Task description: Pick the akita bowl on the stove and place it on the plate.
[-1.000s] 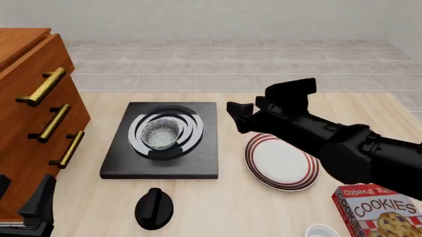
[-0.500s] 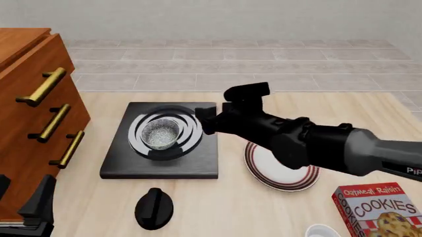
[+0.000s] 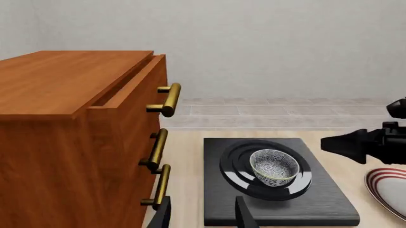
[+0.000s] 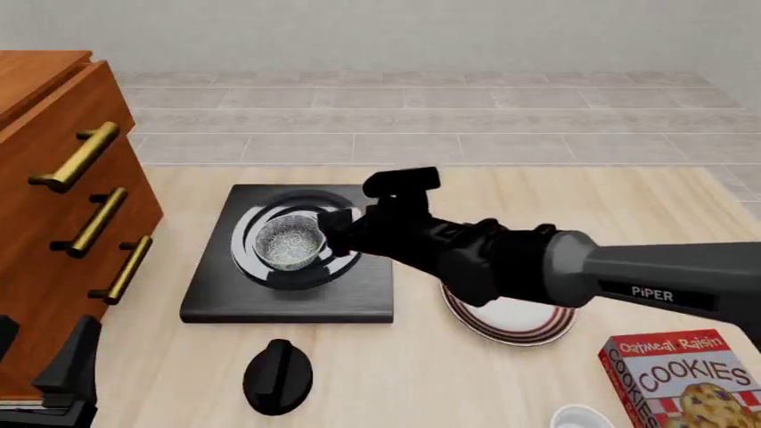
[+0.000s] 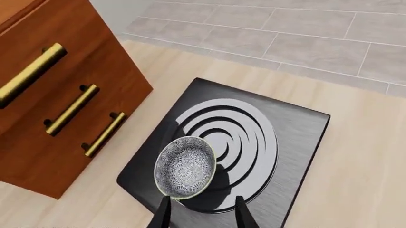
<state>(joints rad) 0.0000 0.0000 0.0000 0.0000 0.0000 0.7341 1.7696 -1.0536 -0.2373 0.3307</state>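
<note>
while the akita bowl (image 4: 291, 242) sits on the stove (image 4: 289, 294), the right gripper (image 4: 333, 234) hovers beside it, fingers parted and empty; left gripper (image 3: 201, 216) likewise open and empty.

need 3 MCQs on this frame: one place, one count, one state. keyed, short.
1. Where does the akita bowl sit?
A. on the plate
B. on the stove
C. on the cookie box

2. How many brass handles show on the wooden cabinet?
A. one
B. three
C. five

3. What is the right gripper doing?
A. open, near the bowl but not holding it
B. shut on the bowl
C. shut on the knob

Key: 1 B, the bowl rests on the stove rings, the plate is bare. 2 B, three handles are stacked on its front. 3 A, the right wrist view shows its fingertips apart beside the bowl.
</note>
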